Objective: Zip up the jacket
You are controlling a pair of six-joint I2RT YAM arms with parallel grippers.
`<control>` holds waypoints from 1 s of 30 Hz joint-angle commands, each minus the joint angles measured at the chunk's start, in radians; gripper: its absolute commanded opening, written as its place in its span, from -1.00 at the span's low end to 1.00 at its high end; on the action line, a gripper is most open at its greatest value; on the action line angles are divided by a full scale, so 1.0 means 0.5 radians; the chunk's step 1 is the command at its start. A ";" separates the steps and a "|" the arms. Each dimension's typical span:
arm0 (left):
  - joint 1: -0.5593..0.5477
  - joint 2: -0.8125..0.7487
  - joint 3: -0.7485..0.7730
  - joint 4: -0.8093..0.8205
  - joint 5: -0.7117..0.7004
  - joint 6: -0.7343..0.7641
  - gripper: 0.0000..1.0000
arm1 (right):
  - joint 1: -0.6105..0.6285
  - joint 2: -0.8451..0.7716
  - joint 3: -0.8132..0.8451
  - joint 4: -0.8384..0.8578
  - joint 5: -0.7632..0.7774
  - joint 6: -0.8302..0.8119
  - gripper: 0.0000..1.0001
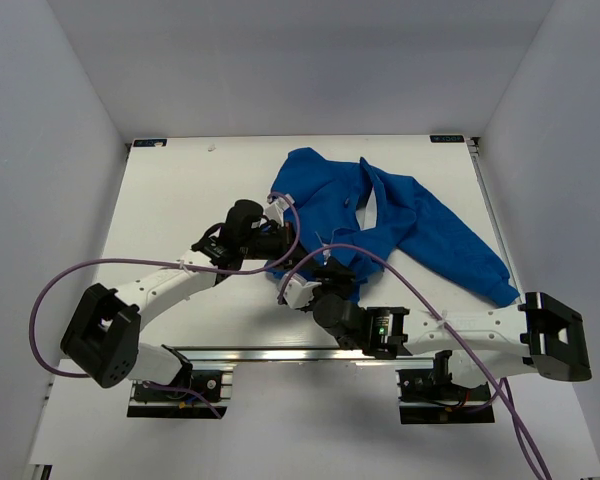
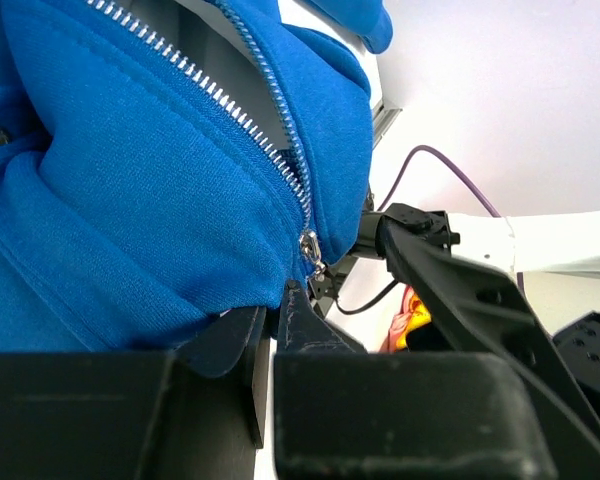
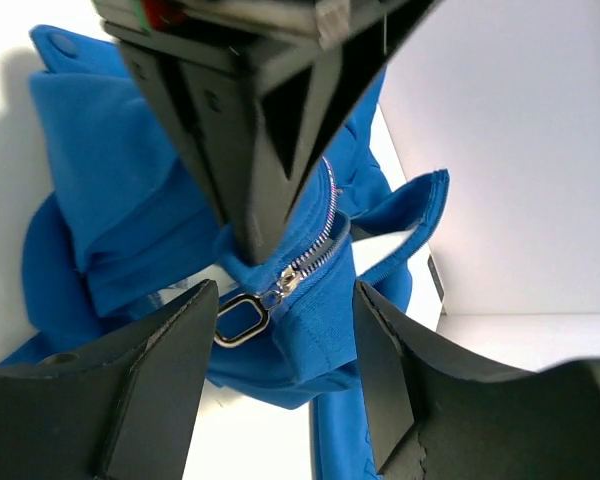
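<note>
**Jacket**: royal-blue fleece, crumpled on the white surface, lying from centre to far right, with one sleeve trailing toward the right arm's base.
**Front zipper**: silver-grey, its two rows of teeth parted above the slider.
**Left pincer**: fingers together, clamped on the jacket's hem just beside the zipper foot.
**Right pincer**: fingers apart, straddling the ring pull, which sits just beside one finger.

Overhead from behind; wrist views close on the jacket (shared zipper)
</note>
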 commanded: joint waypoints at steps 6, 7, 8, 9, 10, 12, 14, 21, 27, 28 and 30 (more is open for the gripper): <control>0.002 -0.147 -0.045 0.061 0.039 -0.007 -1.00 | -0.081 0.017 0.007 0.136 0.001 0.011 0.11; 0.002 -0.147 -0.048 0.061 0.033 -0.007 -1.00 | -0.090 0.010 0.013 0.117 -0.005 0.026 0.08; 0.002 -0.150 -0.048 0.058 0.030 -0.004 -1.00 | -0.090 0.004 0.025 0.099 -0.027 0.047 0.04; 0.002 -0.153 -0.045 0.055 0.027 -0.004 -1.00 | -0.093 -0.002 0.031 0.090 -0.036 0.081 0.04; 0.002 -0.153 -0.045 0.055 0.027 0.000 -1.00 | -0.093 -0.020 0.038 0.080 -0.048 0.097 0.02; 0.002 -0.147 -0.045 0.052 0.021 0.003 -1.00 | -0.100 -0.042 0.056 0.053 -0.073 0.130 -0.07; 0.002 -0.141 -0.048 0.052 0.018 0.006 -1.00 | -0.096 -0.088 0.080 -0.045 -0.167 0.207 -0.08; 0.002 -0.131 -0.066 0.061 0.018 0.009 -1.00 | -0.148 -0.220 0.148 -0.187 -0.355 0.407 -0.18; 0.002 -0.128 -0.051 0.058 0.024 0.018 -1.00 | -0.231 -0.241 0.173 -0.190 -0.425 0.483 -0.74; 0.002 -0.128 -0.045 0.055 0.021 0.021 -1.00 | -0.238 -0.241 0.182 -0.220 -0.450 0.492 -0.67; 0.002 -0.125 -0.042 0.049 0.021 0.024 -1.00 | -0.253 -0.238 0.185 -0.242 -0.514 0.514 -0.65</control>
